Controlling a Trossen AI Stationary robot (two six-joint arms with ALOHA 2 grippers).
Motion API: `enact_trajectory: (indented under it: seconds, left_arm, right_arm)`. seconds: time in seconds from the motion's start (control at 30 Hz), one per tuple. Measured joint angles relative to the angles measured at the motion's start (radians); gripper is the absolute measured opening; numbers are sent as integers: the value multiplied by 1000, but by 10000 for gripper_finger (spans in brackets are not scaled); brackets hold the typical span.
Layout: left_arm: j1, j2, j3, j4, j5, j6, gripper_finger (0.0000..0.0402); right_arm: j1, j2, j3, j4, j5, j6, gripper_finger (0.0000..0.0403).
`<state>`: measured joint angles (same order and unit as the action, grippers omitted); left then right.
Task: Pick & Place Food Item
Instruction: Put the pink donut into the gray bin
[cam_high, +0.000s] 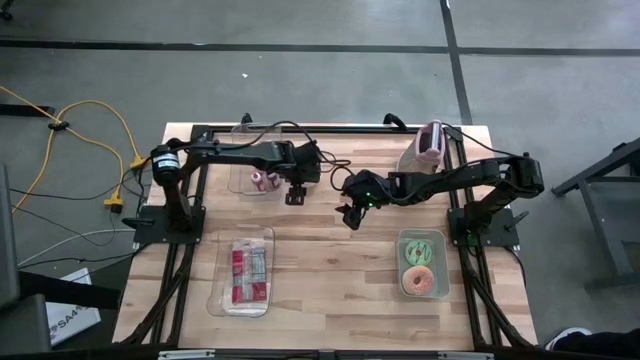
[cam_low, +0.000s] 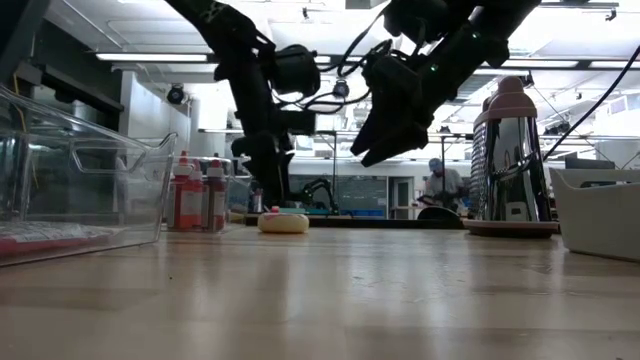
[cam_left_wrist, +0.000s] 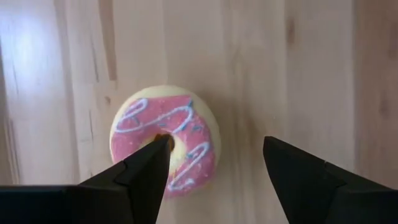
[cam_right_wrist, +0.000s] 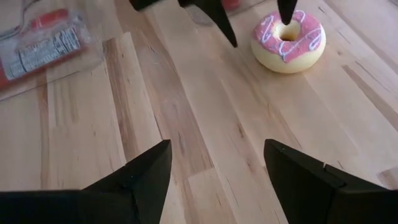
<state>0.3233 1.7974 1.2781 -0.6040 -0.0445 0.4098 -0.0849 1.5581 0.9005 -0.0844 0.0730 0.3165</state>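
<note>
left tool (cam_left_wrist: 214, 168) | open | over pink-iced donut (cam_left_wrist: 166, 140) | on table (cam_left_wrist: 311, 74)

Partial print "SA4" on box (cam_high: 62, 318) at floor edge; package labels unreadable

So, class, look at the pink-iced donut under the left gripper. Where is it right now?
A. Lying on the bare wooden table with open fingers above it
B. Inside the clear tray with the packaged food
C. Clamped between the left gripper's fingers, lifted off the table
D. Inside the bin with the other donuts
A: the donut lies flat on the table, and the left gripper hangs open over it.
</note>
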Motion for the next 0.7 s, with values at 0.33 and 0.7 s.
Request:
enact_trajectory:
  seconds: [0.33, 0.7]
  left_arm:
    - [6, 37, 0, -7, -40, -108, 248]
    - [15, 81, 0, 6, -40, -144, 248]
  right_arm:
    - [0, 0, 0, 22, 0, 0, 245]
    - [0, 0, 0, 45, 3, 0, 245]
